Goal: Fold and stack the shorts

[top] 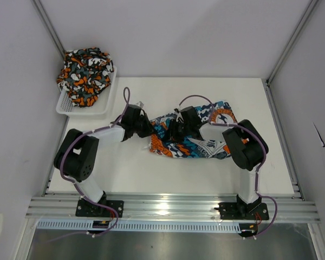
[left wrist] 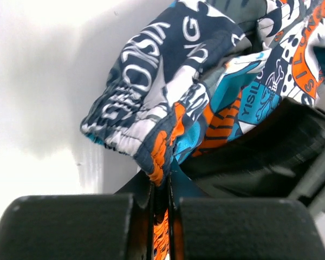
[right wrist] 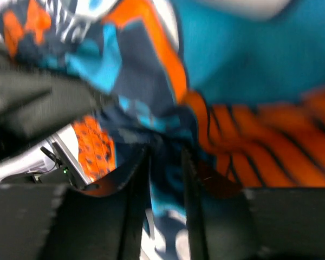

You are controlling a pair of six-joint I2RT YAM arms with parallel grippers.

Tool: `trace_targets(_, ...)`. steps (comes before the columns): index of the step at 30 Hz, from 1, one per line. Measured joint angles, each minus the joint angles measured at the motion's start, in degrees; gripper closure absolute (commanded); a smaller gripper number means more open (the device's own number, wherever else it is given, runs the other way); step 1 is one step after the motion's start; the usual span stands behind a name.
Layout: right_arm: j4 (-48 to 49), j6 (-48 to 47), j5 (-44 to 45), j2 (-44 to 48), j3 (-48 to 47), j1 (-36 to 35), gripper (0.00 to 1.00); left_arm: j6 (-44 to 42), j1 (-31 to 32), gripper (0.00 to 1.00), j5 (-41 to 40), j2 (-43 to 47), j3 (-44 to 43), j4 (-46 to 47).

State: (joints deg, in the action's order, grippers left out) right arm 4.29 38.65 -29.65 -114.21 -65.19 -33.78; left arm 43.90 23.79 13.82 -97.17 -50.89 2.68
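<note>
While the left gripper (left wrist: 161, 189) pinched a gathered edge of the teal-blue, orange and white skull-print cloth shorts (top: 190, 147) lying mid-table, the right gripper (right wrist: 167, 162) straddled a fold, jaws slightly parted and its grip unclear, so the first fold seemed in hand, the next move wanting a drag across the bare white tabletop (top: 124, 173) nearer the bases.

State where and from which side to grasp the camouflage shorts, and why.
Probably a raised fold at the top of the camouflage shorts, coming straight down: they lie heaped above the rim of the white basket, whose walls block the sides.
</note>
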Motion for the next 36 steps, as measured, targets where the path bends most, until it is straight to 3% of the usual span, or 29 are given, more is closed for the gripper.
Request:
trace_targets(7,-3.2,-3.6,6.6,9.9,0.4,-0.3,0.62,-6.1,-4.0,1.0,-0.2,-1.4,-9.9,-15.6)
trace_targets(13,-2.7,-4.7,10.3,12.9,1.5,-0.2,0.76,-11.4,-6.3,1.0,-1.3,-3.1,-15.7,-27.7)
trace_targets(20,-4.1,-3.5,16.1,11.8,5.4,-1.6,0.9,-13.6,-11.2,1.0,-1.7,-3.1,-16.9,-34.1)
trace_targets(29,-6.7,-0.1,26.5,7.3,4.9,-11.9,0.96,-15.1,-13.5,1.0,-3.3,-2.8,-26.2,-43.9)
trace_targets(36,-7.5,1.7,30.6,2.9,-1.4,-19.8,0.97,-15.5,-13.5,1.0,-3.4,-1.3,-35.1,-52.4)
